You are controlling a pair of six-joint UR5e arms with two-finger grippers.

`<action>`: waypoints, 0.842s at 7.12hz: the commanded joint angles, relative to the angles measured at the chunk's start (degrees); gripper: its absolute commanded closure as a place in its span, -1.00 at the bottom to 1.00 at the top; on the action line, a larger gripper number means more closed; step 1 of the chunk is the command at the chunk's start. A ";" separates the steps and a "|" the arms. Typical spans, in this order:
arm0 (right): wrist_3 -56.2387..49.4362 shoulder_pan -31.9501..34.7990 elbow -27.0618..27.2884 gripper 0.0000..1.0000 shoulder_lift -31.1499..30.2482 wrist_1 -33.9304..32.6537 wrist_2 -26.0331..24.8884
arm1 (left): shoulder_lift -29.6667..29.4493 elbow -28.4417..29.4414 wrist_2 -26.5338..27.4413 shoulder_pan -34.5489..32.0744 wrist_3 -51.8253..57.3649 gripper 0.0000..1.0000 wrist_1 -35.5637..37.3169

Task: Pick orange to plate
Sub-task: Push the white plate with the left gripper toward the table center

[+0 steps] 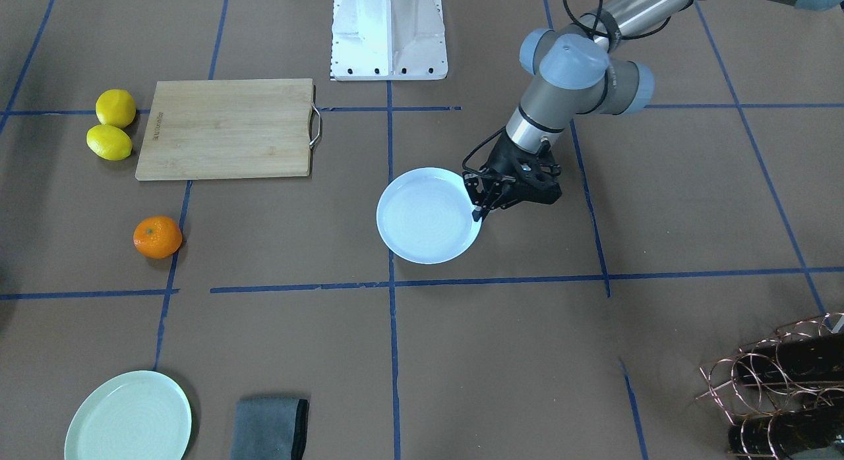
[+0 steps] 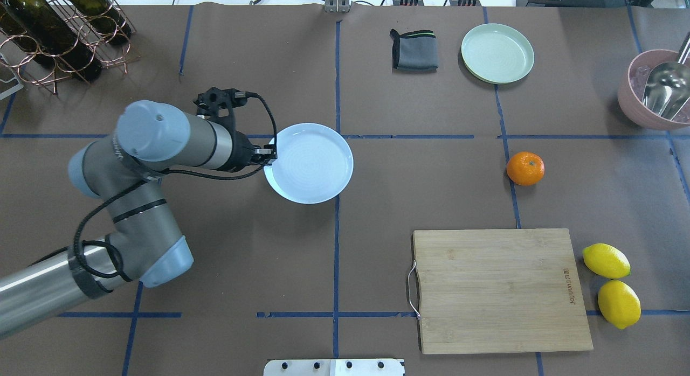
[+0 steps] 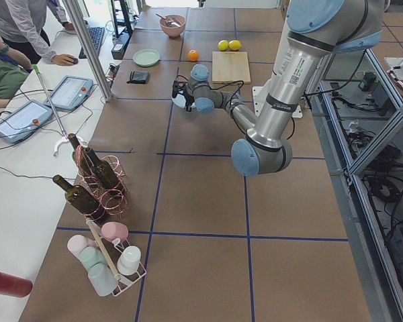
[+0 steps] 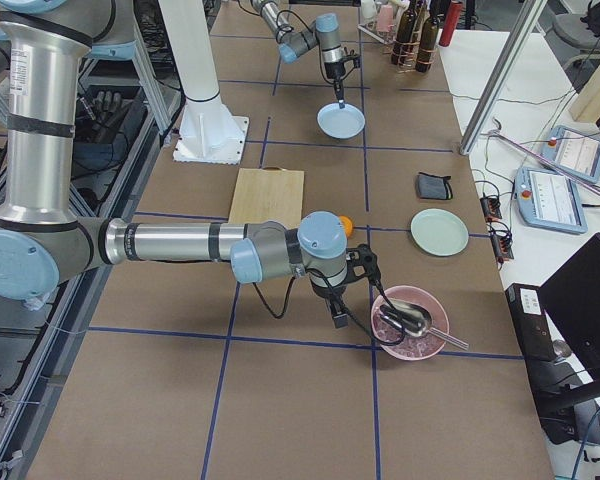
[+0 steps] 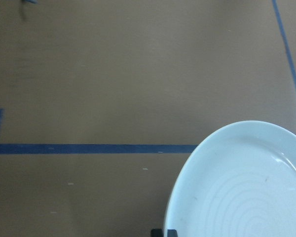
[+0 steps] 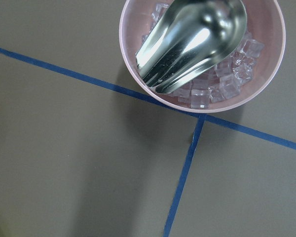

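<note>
The orange (image 2: 525, 168) rests alone on the brown table, far to the right of the white bluish plate (image 2: 310, 163); the front view also shows the orange (image 1: 157, 236). My left gripper (image 2: 268, 152) stands at the plate's left rim, its fingers (image 1: 479, 206) pinched together on the rim of the plate (image 1: 425, 216). The left wrist view holds the plate (image 5: 246, 187) at lower right. My right gripper (image 4: 338, 305) shows only in the right side view, hanging low beside a pink bowl, close to the orange (image 4: 346, 226); I cannot tell whether it is open or shut.
A pink bowl (image 2: 655, 90) of ice with a metal scoop (image 6: 192, 39) sits far right. Two lemons (image 2: 606, 260) lie beside a wooden cutting board (image 2: 501, 290). A mint-green plate (image 2: 497, 53), grey cloth (image 2: 414, 50) and bottle rack (image 2: 54, 31) line the far side.
</note>
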 commanded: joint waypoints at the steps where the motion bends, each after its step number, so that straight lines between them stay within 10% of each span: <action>1: 0.01 -0.02 -0.06 -1.00 -0.01 0.00 0.00 | -3.59 3.99 3.32 4.14 -1.01 1.00 0.18; 3: 0.01 -0.02 -0.06 -1.00 -0.01 0.00 -0.09 | -3.41 4.70 3.32 4.85 -0.83 0.72 0.18; 4: 0.10 -0.02 0.02 -1.00 -0.01 0.00 0.00 | -3.50 4.79 3.32 4.85 -0.83 -0.71 0.26; 6: -0.08 -0.02 0.02 -1.00 0.08 0.17 -0.26 | -3.33 2.78 3.23 4.67 -0.48 -1.00 0.87</action>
